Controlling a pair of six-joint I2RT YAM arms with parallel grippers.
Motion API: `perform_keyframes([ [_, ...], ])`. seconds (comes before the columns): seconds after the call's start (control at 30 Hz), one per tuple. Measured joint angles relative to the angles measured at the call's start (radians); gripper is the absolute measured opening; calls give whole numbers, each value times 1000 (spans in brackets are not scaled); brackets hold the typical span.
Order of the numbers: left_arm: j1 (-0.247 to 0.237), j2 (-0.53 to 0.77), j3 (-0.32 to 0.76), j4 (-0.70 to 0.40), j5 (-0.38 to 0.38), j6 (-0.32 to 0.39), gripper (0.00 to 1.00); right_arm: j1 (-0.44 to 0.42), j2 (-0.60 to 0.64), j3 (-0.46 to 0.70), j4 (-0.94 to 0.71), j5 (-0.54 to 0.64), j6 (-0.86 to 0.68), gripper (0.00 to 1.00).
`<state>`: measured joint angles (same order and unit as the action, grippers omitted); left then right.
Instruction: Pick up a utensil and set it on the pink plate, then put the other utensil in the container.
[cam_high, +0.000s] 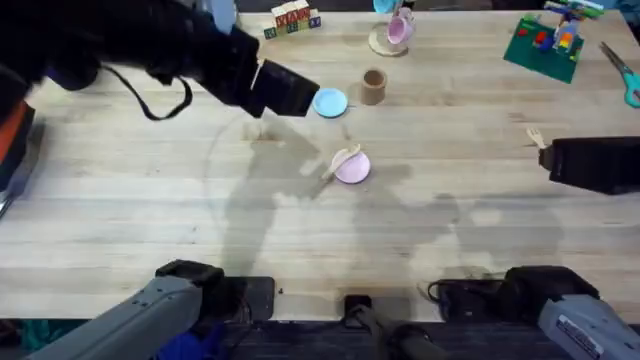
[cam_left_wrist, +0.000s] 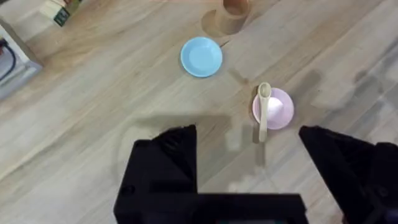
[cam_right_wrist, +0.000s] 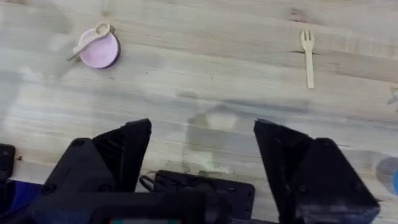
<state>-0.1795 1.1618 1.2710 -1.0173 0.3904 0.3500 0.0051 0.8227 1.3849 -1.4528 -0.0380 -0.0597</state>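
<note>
Spoon's on the pink plate (cam_high: 353, 169); the fork (cam_high: 536, 137) lies at eleven o'clock from the open, empty right gripper (cam_high: 548, 160), nearer than the open left gripper (cam_left_wrist: 249, 140).

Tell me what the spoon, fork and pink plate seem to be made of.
Spoon and fork: apparently pale unfinished wood, matte, flat cut, no metallic glint. Pink plate: probably plastic, going by its smooth, even pastel surface, though ceramic cannot be ruled out.

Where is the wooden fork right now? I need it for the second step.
The wooden fork lies flat on the table at the right side of the overhead view, just beside the right gripper and well right of the pink plate.
</note>
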Motion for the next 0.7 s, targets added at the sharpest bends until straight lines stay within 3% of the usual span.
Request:
perform_keyframes([
  [0.2, 12, -10, -63, 46, 3, -21, 995, 0, 0, 0, 0, 4, -17, 996],
  [0.37, 12, -10, -63, 69, 6, -25, 995, 0, 0, -7, 1, 92, -43, 996],
  [0.7, 12, -9, -63, 65, 6, -28, 995, -1, 66, -144, 73, 221, -133, 996],
])
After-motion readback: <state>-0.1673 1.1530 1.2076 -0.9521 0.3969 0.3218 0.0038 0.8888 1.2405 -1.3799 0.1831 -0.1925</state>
